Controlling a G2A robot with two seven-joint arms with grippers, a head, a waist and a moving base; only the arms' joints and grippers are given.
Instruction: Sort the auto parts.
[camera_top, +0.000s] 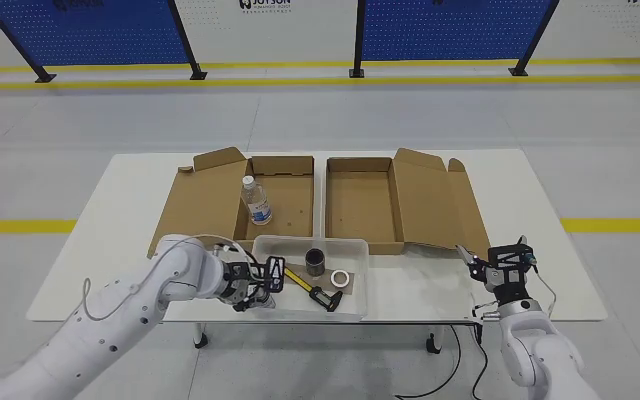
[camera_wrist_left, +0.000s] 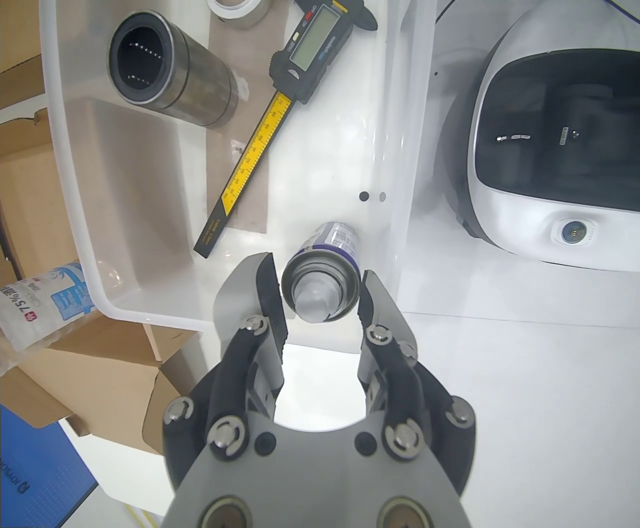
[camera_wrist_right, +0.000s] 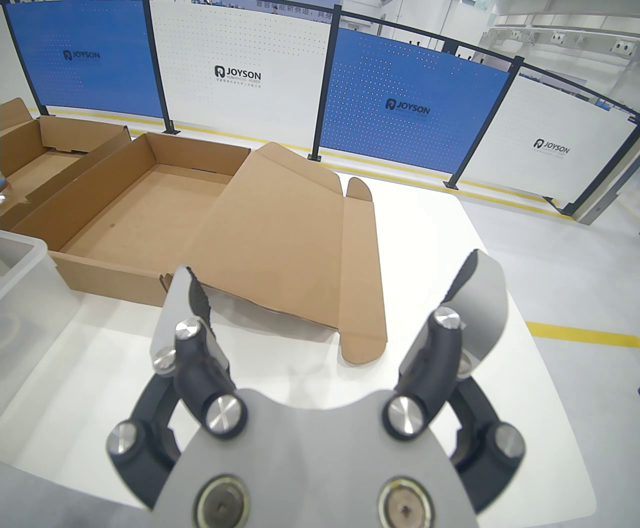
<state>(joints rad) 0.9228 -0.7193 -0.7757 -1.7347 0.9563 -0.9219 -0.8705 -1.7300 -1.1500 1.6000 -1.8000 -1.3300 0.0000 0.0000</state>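
— Top view first: how do your arms lie?
— My left arm bends in from the near left, with the forearm along the front edge of the table (camera_top: 420, 285); my left gripper (camera_top: 262, 273) hangs over the near left corner of the clear plastic bin (camera_top: 300, 240). My right arm rises at the near right; my right gripper (camera_top: 497, 262) hovers above the tabletop, aimed at the far side, just short of the lid flap of the right cardboard box (camera_top: 358, 205).

— And the fingers?
— The left ones are parted round the top of a small spray can (camera_wrist_left: 332, 245); one pad (camera_wrist_left: 270, 295) stands a sliver off it and the other is right at its shoulder; I cannot tell whether either presses. The right ones are spread wide.

— Where is that can?
— Inside the bin, at its left end, close by the near wall; it is roughly upright, its nozzle towards my wrist camera; a purple band runs round its label.

— What lies with it?
— A digital caliper (camera_wrist_left: 280, 100) lies flat, the end of its yellow beam near the can but apart; a linear bearing (camera_wrist_left: 170, 80) sits beyond it; a pale ring (camera_top: 341, 278) lies further right.

— Behind the bin?
— The left cardboard box (camera_top: 290, 205) stands open beside the right one; a plastic bottle (camera_top: 256, 200) stands upright in it.
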